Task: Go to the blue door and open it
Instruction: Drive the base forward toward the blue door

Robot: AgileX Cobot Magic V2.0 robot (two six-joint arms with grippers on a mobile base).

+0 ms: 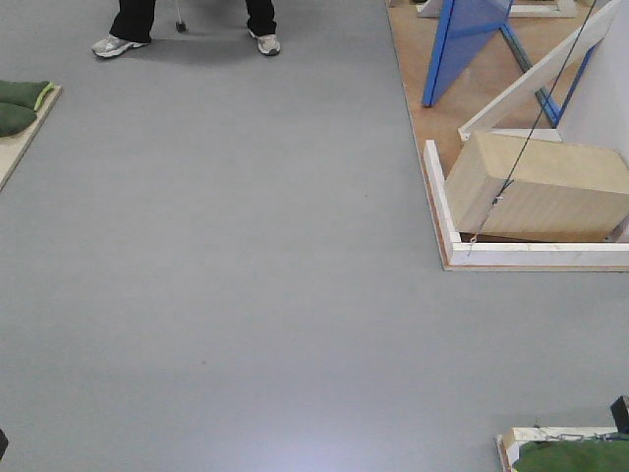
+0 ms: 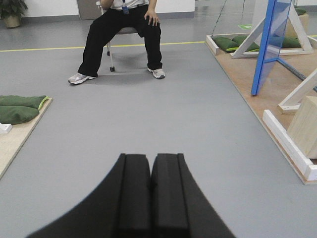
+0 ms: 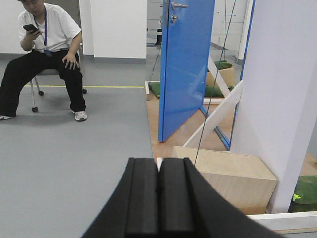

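Observation:
The blue door (image 3: 185, 69) stands ahead on the right, swung ajar on a wooden platform, glossy, with a silver lever handle (image 3: 178, 6) and a round lock (image 3: 174, 19) near its top. Its lower part shows in the front view as the blue door (image 1: 467, 39), and at the far right of the left wrist view as the blue door (image 2: 271, 42). My left gripper (image 2: 150, 161) is shut and empty over grey floor. My right gripper (image 3: 158, 163) is also shut and empty, well short of the door.
A wooden box (image 1: 536, 187) sits inside a white-framed base (image 1: 442, 211) before the door, with a dark cord (image 1: 536, 118) running up. A white panel (image 3: 282, 99) rises at right. A seated person (image 2: 124, 34) is ahead. Green cushions (image 2: 17, 108) lie at left.

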